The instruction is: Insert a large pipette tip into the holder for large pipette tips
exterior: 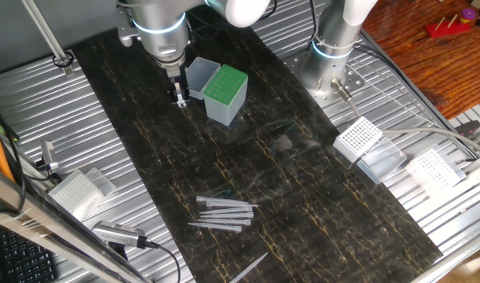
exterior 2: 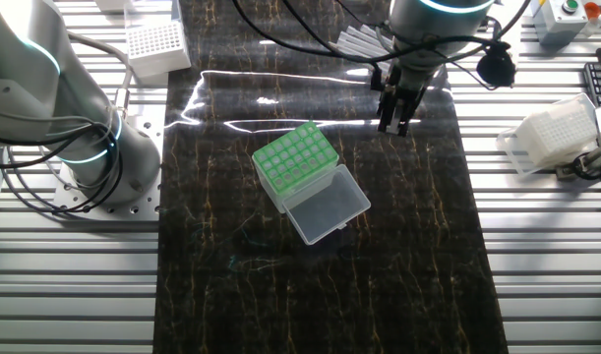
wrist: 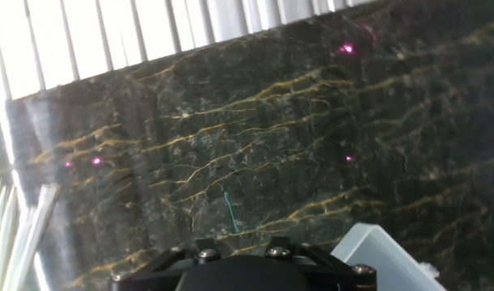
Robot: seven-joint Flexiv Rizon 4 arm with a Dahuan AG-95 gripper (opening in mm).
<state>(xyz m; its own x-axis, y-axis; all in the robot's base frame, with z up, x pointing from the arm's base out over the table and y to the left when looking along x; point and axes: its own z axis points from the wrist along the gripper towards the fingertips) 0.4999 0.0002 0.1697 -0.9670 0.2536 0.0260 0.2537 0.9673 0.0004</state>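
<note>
The holder for large pipette tips (exterior: 225, 85) stands at the far middle of the dark mat, its green perforated top (exterior 2: 295, 162) bare and its clear lid (exterior 2: 328, 206) hinged open. Several large pipette tips (exterior: 224, 214) lie loose near the mat's front; they also show behind the arm (exterior 2: 359, 41) and at the hand view's left edge (wrist: 20, 234). My gripper (exterior: 181, 96) hangs beside the holder, on its lid side, fingers pointing down well above the mat (exterior 2: 396, 118). The fingers are closed and hold nothing. The hand view shows the gripper's body.
One single tip (exterior: 251, 267) lies at the mat's front edge. White-grid racks with clear lids sit on the slatted table at the right (exterior: 369, 145), far right (exterior: 432, 169) and left (exterior: 75, 192). A second robot's base (exterior: 334, 55) stands to the right of the mat.
</note>
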